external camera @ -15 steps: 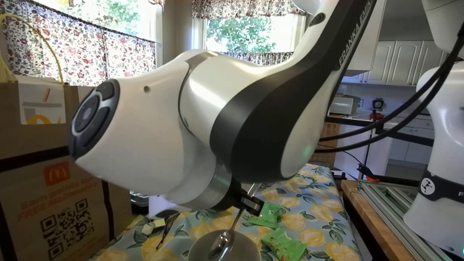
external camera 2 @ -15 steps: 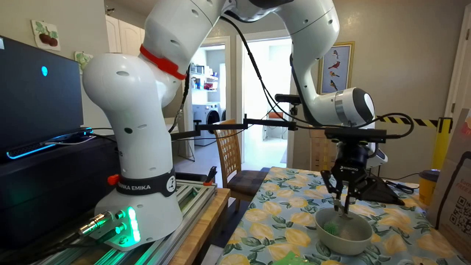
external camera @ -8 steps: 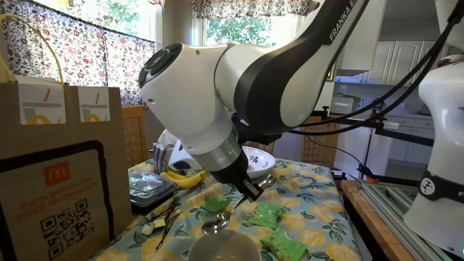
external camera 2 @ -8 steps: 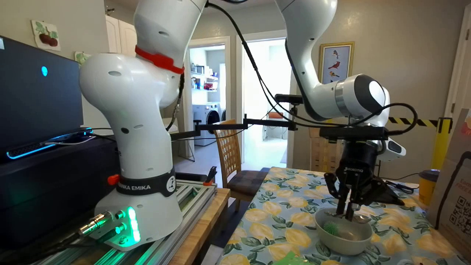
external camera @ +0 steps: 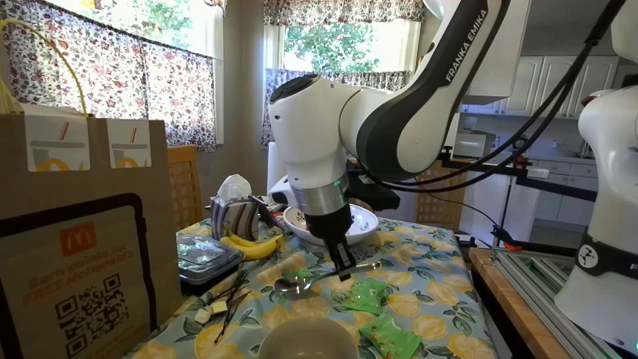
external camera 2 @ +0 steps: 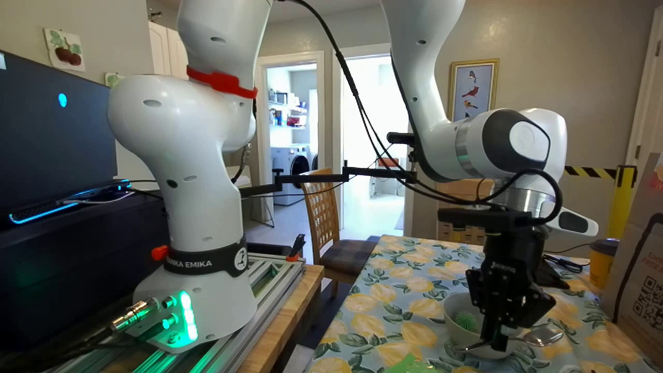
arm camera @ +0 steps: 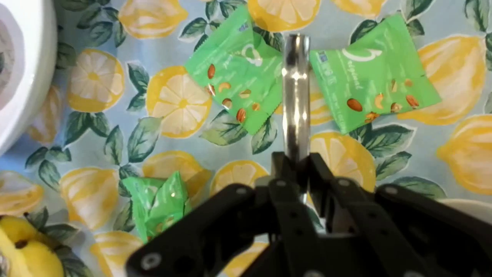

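My gripper (arm camera: 296,163) is shut on the handle of a shiny metal spoon (arm camera: 296,96), whose handle end points up the wrist view. In an exterior view the spoon (external camera: 294,285) lies nearly level across the fingertips, its scoop to the left and a little lower. A pale bowl (external camera: 309,341) stands nearer that camera, below the scoop. Seen from elsewhere, the gripper (external camera 2: 492,339) hides part of this bowl (external camera 2: 458,336), which has a green spiky ball (external camera 2: 466,321) inside. Green snack packets (external camera: 366,295) are on the lemon-print cloth under the handle.
A white patterned bowl (external camera: 366,229) stands behind the gripper. Bananas (external camera: 256,248), a striped tissue box (external camera: 237,217) and a plastic container (external camera: 204,257) are beyond on the left. A large paper bag (external camera: 89,199) fills the near left. A yellow cup (external camera 2: 603,264) stands by the bag.
My gripper has moved away from over the pale bowl and turned more upright. The spoon, earlier slanting down into that bowl, is now out of it and almost level, still held.
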Available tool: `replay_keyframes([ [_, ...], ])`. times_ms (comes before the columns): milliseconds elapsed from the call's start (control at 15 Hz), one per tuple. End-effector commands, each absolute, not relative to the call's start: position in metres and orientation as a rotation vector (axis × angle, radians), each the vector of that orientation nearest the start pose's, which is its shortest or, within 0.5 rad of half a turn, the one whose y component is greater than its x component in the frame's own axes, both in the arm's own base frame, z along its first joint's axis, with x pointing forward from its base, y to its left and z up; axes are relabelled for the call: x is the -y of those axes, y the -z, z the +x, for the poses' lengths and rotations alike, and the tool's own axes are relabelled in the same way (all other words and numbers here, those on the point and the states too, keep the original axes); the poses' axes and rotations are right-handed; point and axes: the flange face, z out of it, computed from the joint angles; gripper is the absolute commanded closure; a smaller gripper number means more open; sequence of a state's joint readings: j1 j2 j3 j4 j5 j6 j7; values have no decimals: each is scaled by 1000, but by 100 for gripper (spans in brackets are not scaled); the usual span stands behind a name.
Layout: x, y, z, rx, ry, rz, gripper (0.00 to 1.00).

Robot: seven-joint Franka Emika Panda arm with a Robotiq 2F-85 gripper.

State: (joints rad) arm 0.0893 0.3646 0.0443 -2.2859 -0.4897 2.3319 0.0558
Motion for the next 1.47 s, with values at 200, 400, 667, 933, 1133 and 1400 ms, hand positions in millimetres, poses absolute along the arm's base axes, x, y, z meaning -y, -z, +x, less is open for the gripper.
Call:
replay_keyframes([
  [200,-10,-154,473,467,-295,-3311,96],
  [400,0,-144,476,445,-271,-3298,96],
  [667,3,-128,483,445,-291,-3259,96],
  [933,6,-114,489,461,-332,-3227,96],
  [1133,10,-108,493,475,-350,-3216,96],
  [1400,16,-101,499,485,-362,-3203,96],
])
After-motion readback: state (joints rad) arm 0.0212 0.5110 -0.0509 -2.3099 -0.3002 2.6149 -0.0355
